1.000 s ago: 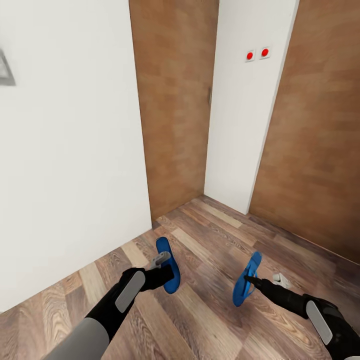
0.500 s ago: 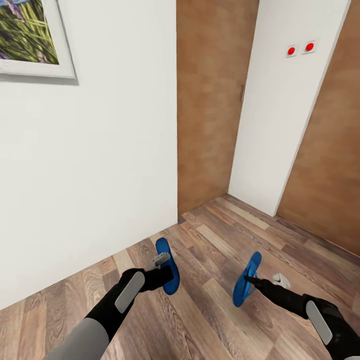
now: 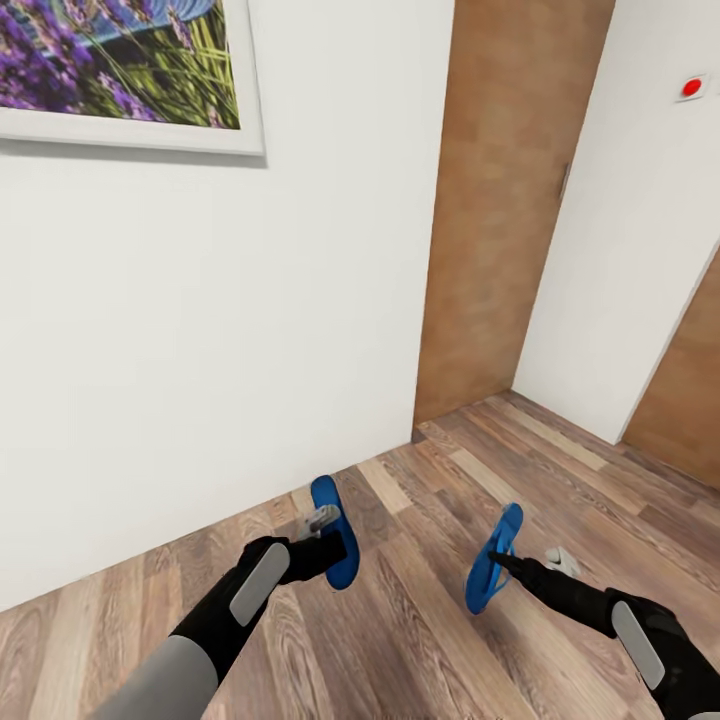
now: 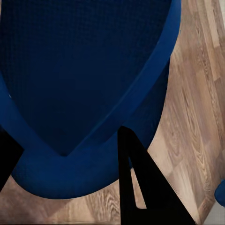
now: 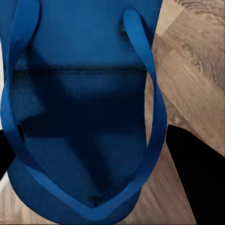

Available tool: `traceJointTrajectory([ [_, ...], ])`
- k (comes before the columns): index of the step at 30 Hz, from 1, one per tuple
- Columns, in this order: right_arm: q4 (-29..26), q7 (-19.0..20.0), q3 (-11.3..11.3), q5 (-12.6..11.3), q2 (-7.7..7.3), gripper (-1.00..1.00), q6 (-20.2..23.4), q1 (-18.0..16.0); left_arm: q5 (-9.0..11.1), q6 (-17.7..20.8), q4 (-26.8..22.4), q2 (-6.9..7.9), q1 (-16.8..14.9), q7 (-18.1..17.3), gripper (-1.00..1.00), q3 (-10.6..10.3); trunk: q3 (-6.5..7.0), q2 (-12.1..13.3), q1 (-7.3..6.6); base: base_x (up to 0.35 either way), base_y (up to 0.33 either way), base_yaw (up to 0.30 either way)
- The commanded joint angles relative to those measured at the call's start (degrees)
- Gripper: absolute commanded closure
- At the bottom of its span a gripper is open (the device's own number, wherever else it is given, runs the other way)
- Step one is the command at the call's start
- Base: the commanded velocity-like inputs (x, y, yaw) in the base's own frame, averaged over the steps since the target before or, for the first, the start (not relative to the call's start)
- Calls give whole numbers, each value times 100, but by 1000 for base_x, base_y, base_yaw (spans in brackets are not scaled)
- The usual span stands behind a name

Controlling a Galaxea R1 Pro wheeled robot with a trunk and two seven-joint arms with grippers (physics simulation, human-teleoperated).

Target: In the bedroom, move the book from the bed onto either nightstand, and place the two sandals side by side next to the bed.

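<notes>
A light wood-plank floor (image 3: 420, 640) is spreading out below a white wall (image 3: 200, 350), running past the wall's corner toward a brown door (image 3: 500, 220). The planks are showing grey-brown grain. Nothing is visibly lying on the boards near the wall; both blue sandals are being carried above them.
</notes>
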Motion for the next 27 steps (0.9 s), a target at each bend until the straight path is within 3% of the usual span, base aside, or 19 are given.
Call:
traceJointTrajectory([
  [1,-6,7,-13,-36,-1,100,48,-1,60,9,-7,1,-4,61,100,-13,-9,-3,-3,-193,266,237],
  [16,-6,7,-38,-98,-1,100,57,-2,60,7,-7,8,-3,54,100,-11,-27,-3,-3,-237,240,256],
  [27,-6,7,-32,-111,-1,100,57,-2,68,-21,-7,1,-2,56,100,-18,7,-3,-3,-68,160,265],
])
